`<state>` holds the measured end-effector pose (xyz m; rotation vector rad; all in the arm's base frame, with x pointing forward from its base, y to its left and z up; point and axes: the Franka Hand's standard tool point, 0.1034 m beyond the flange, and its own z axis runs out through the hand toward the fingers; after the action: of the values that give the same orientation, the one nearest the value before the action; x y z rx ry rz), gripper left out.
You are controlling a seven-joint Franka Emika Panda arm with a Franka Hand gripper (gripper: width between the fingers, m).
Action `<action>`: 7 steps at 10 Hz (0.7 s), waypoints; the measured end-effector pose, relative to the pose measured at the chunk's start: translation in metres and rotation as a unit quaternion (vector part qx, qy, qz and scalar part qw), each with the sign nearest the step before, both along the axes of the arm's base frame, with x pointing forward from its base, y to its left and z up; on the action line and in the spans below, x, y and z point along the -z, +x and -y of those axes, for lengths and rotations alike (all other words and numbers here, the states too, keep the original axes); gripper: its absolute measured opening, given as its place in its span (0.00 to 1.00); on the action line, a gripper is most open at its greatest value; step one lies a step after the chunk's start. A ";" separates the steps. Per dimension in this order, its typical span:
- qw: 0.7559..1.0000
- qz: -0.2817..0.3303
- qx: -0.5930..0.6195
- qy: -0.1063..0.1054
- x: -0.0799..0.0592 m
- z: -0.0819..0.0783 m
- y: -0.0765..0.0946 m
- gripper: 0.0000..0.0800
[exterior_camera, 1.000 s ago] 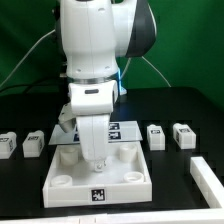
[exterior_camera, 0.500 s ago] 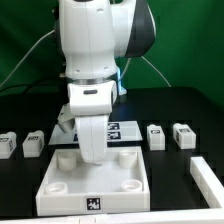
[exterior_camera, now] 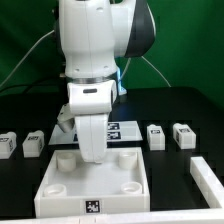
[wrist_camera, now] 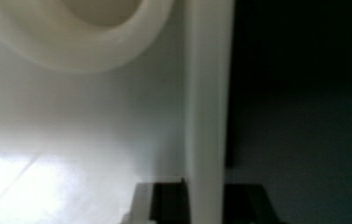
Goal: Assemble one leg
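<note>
Four legs, small white blocks with tags, lie on the black table: two at the exterior view's left [exterior_camera: 8, 144] [exterior_camera: 34, 142] and two at its right [exterior_camera: 156, 136] [exterior_camera: 183, 135]. The big white square plate [exterior_camera: 60, 195] with round corner sockets lies in front of the arm. My gripper [exterior_camera: 92, 153] is down at the plate's far side, its fingers hidden by the hand. In the wrist view the plate's edge wall [wrist_camera: 203, 120] runs between my dark fingers [wrist_camera: 160, 205], and the gripper [wrist_camera: 203, 202] is shut on it. A socket [wrist_camera: 102, 30] shows nearby.
The marker board [exterior_camera: 122, 129] lies behind the plate, partly hidden by the arm. A longer white part [exterior_camera: 206, 180] lies at the exterior view's lower right, close to the plate's corner. Cables hang behind the arm.
The plate has slid toward the exterior view's front edge and a little left with my gripper on it. Most of that happened before half a second ago. The legs have not moved.
</note>
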<state>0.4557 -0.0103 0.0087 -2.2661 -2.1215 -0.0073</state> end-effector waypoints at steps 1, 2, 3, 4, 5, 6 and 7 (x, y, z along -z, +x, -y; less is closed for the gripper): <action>1.000 0.000 0.000 0.000 0.000 0.000 0.000 0.07; 1.000 0.000 0.000 0.000 0.000 0.000 0.000 0.07; 1.000 0.000 0.001 0.000 0.000 -0.001 0.000 0.07; 1.000 0.004 0.007 0.003 -0.002 -0.015 0.005 0.07; 1.000 0.009 -0.005 0.008 -0.005 -0.032 0.013 0.07; 1.000 0.012 -0.012 0.013 -0.005 -0.042 0.020 0.07; 1.000 0.015 -0.011 0.018 -0.003 -0.054 0.029 0.07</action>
<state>0.4844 0.0440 0.0121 -2.2375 -2.1425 -0.0799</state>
